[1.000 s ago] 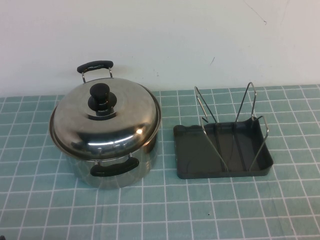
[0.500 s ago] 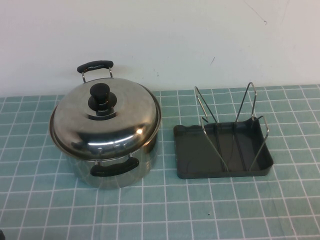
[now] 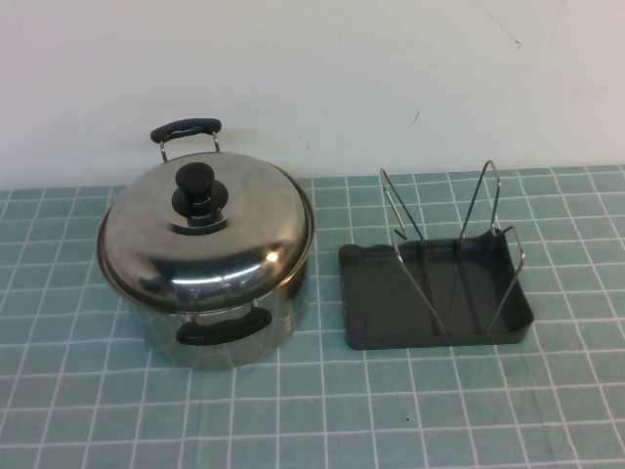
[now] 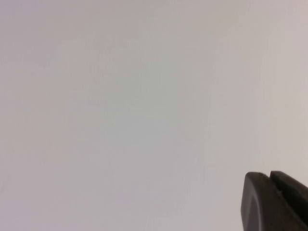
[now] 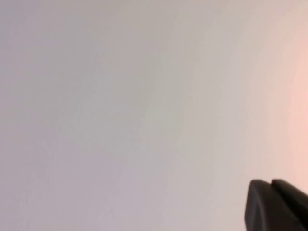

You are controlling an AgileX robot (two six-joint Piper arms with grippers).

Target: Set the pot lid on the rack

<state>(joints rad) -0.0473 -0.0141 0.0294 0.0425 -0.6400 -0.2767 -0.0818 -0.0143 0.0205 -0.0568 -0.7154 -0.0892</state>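
Note:
The pot lid, shiny domed steel with a black knob, sits shut on the two-handled steel pot at the left of the table. The rack, a dark grey square tray with upright wire loops, stands to the pot's right and holds nothing. Neither arm shows in the high view. My left gripper shows in the left wrist view, jaws together, facing a blank pale wall. My right gripper shows in the right wrist view the same way, jaws together and holding nothing.
The table is covered by a green cloth with a white grid. A white wall rises right behind the pot and rack. A gap of cloth lies between pot and rack.
A small dark tip at the bottom left corner of the high view has dropped out of sight. The pot, lid and rack have not moved.

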